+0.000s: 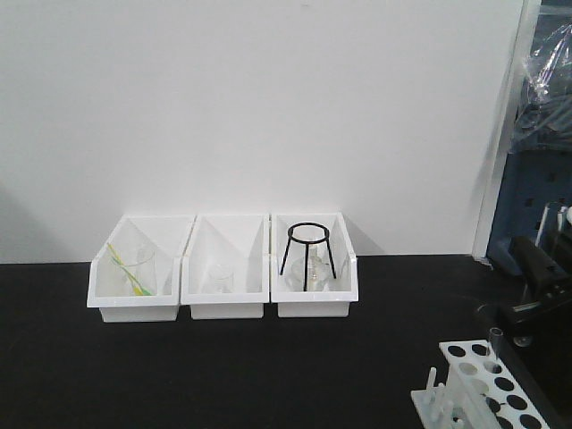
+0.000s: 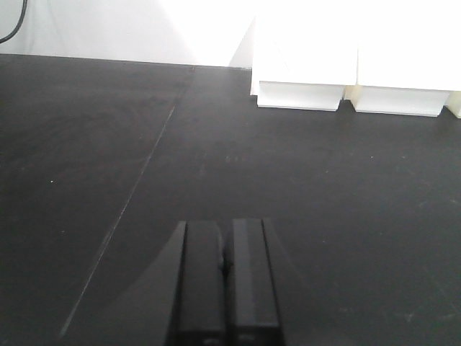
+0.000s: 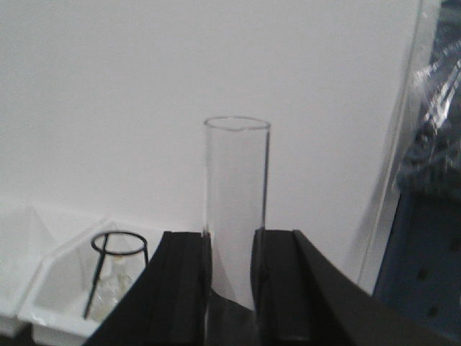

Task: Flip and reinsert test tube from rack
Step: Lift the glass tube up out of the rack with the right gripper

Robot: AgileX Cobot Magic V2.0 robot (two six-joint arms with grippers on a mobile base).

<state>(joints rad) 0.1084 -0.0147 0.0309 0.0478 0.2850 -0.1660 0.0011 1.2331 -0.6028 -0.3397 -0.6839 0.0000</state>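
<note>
The test tube is a clear glass tube standing upright with its open rim on top. It sits between the two black fingers of my right gripper, which is shut on its lower part. In the front view the test tube is up in the air at the right edge, clear of the white rack, with my right arm just beside it. My left gripper is shut and empty, low over the black table.
Three white open-front bins stand in a row against the back wall. The right one holds a black wire tripod, the others hold glassware. A blue panel and plastic wrap stand at the far right.
</note>
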